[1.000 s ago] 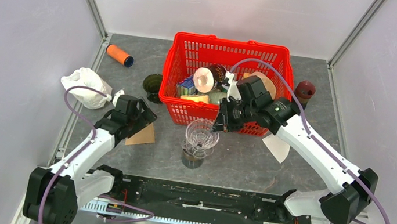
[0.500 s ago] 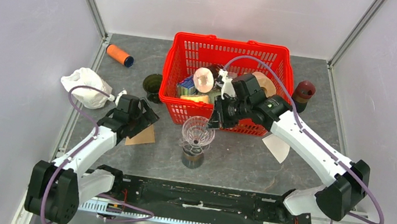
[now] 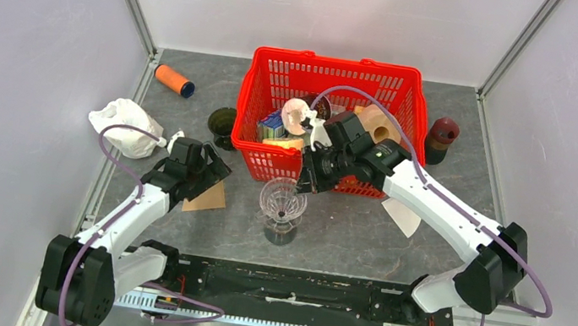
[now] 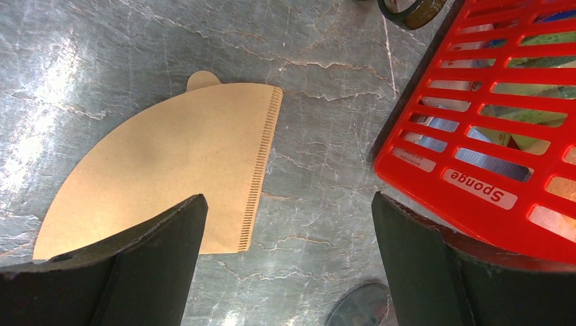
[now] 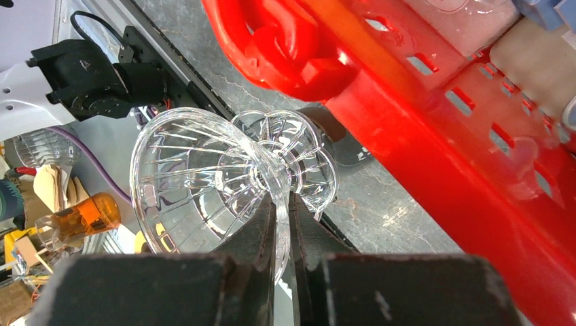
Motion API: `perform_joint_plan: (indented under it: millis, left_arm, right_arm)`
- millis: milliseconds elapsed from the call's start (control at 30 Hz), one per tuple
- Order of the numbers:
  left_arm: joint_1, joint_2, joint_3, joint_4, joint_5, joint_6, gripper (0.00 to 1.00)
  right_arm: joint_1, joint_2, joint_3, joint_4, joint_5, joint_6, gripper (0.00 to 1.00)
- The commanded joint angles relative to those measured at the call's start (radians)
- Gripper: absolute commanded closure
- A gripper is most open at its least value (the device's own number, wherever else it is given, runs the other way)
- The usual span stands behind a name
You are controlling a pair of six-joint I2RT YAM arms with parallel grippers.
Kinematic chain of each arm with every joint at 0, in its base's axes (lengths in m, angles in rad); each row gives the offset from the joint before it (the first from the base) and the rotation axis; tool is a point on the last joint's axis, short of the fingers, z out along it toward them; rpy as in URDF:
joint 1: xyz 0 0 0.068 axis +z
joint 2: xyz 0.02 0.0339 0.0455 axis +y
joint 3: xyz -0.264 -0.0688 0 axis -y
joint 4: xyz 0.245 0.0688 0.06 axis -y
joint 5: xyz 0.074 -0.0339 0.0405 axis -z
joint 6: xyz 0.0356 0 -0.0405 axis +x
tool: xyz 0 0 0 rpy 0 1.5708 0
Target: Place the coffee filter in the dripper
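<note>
Brown paper filter (image 4: 163, 170) lies flat on the counter (image 4: 326, 136) under the wide-open left fingers (image 4: 149, 265), looks feather-light and floppy so I'd pinch an edge gently, and the right fingers (image 5: 255, 234) are pinched narrow on the slick, breakable-looking clear dripper (image 5: 197, 170) rim.

The top camera looks steeply down from behind the near edge over the whole grey marbled tabletop (image 3: 344, 230). The left wrist camera faces down at a slant, close above it; the right looks obliquely, closer still. All three share the red plastic mesh basket (image 3: 366, 78).
</note>
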Motion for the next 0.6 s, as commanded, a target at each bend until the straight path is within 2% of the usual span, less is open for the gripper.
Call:
perform_joint_plan:
  millis: [0,367,567]
  left_arm:
    - [-0.003,-0.017,0.003,0.03,0.017,0.026,0.02]
    - [-0.003,-0.019,0.002,0.029,0.019,0.027,0.02]
    - [-0.003,-0.024,0.002,0.029,0.018,0.029,0.02]
  right_arm:
    - [0.011,0.011,0.01,0.024,-0.005,-0.013,0.92]
    - [0.012,0.019,0.005,0.023,0.025,-0.006,0.86]
    - [0.012,0.011,0.005,0.021,0.029,-0.002,0.71]
